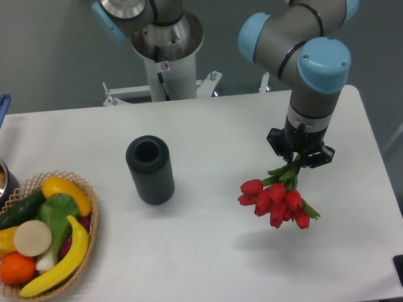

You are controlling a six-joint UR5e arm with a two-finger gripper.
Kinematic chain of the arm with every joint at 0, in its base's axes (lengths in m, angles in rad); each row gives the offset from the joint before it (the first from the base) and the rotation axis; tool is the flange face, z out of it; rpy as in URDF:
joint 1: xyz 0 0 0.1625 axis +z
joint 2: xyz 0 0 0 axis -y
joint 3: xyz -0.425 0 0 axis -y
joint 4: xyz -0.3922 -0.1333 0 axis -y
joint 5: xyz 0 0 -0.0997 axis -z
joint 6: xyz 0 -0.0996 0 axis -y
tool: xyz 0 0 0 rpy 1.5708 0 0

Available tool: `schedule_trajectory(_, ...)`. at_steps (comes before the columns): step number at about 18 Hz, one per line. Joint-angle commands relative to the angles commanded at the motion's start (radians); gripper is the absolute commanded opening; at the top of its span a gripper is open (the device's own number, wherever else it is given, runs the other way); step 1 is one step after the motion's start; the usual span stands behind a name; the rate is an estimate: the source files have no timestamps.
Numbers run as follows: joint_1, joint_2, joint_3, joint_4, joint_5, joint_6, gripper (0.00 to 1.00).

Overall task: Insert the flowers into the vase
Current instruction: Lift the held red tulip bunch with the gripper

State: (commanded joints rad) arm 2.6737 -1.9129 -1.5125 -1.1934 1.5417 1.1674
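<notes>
Camera view: tool (298, 162) clenched on the stems of the flowers (276, 200), which hang buds-down above the desk (212, 256) with their shadow beneath. Vase (150, 169) stands upright and empty, well apart at 9 o'clock from the bunch. Pickup appears done; carrying over, turning stems downward and inserting remain.
</notes>
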Motion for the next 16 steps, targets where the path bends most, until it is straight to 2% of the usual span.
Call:
schedule_trajectory(8, -0.006, 0.008, 0.012, 0.008, -0.020, -0.038, 0.00)
schedule_trajectory(13, -0.009, 0.043, 0.015, 0.024, -0.193, -0.035, 0.00)
schedule_trajectory(16, -0.028, 0.054, 0.011, 0.099, -0.302, -0.073, 0.00)
